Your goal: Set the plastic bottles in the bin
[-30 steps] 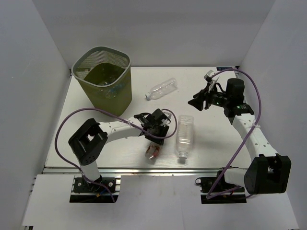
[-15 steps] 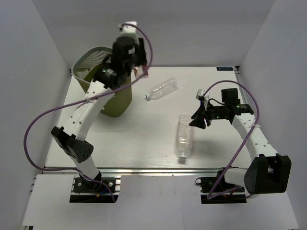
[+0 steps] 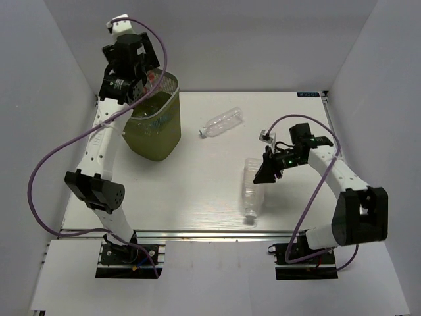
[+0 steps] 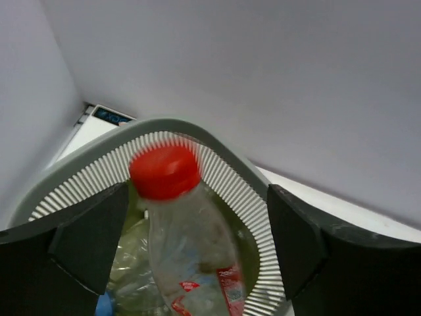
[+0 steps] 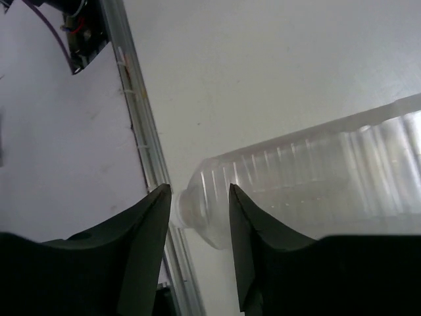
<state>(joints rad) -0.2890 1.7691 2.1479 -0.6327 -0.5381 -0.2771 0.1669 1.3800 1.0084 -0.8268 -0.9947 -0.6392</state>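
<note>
The olive mesh bin (image 3: 158,135) stands at the far left of the table. My left gripper (image 3: 135,85) hangs over its rim and is open. Seen from the left wrist, a red-capped bottle (image 4: 191,243) sits loose between the wide fingers (image 4: 89,243), free of both and partly inside the bin (image 4: 227,172). More bottles (image 4: 128,263) lie inside. One clear bottle (image 3: 222,122) lies at the table's middle back. Another clear bottle (image 3: 251,187) lies near the front. My right gripper (image 3: 262,174) hovers by its far end, partly open; its neck (image 5: 197,197) shows through the gap.
A metal rail (image 3: 197,232) runs along the table's front edge, also visible past the right fingertips (image 5: 148,164). White walls close in the left, back and right sides. A purple cable (image 3: 56,158) loops off the left arm.
My left arm rose from the table's middle to above the bin with the red-capped bottle, then opened and let it go. My right gripper moved down-left to the lying bottle, jaws narrowing.
</note>
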